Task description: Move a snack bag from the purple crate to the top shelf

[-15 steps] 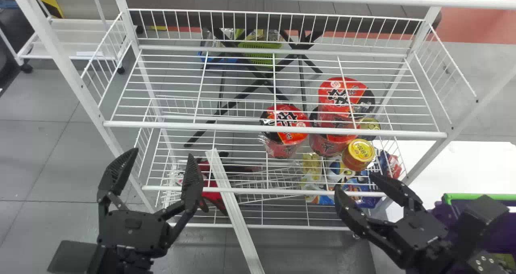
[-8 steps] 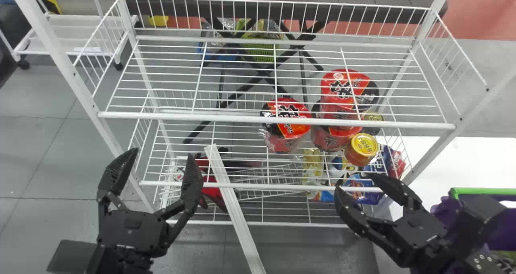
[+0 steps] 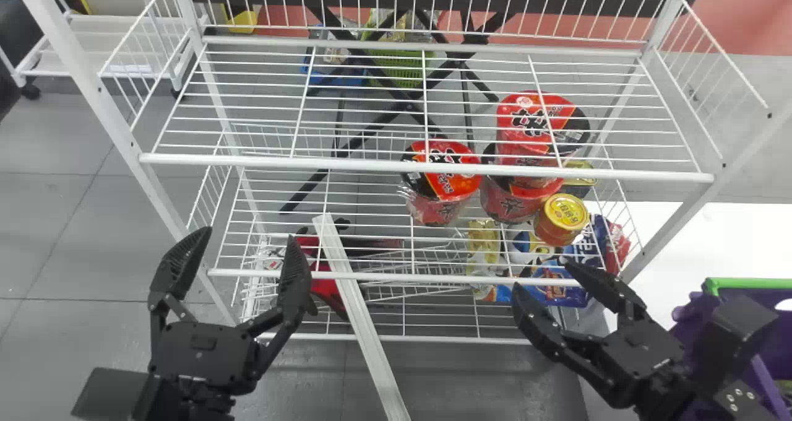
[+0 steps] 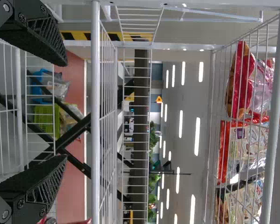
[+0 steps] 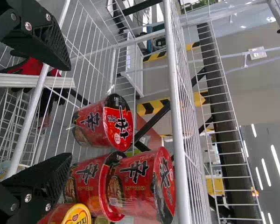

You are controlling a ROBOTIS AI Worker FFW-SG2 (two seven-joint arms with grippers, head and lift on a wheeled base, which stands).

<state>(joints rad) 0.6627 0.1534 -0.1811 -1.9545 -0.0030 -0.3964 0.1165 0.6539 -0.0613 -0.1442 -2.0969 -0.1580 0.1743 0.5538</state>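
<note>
Two grippers are waiting empty, fingers spread: the left gripper (image 3: 250,234) at eight o'clock, the right gripper (image 3: 539,273) at four. Farther toward four, the purple crate (image 3: 752,283) is presumably holding the snack bag. Swinging there, the right fingers could be snagging the front rail (image 3: 433,278) or corner post (image 3: 671,231), both being near; a careless lift could be jolting the stacked noodle cups (image 3: 526,124). Open floor (image 3: 495,384) is stretching toward five o'clock, while a pale beam (image 3: 366,328) is slanting across six.
</note>
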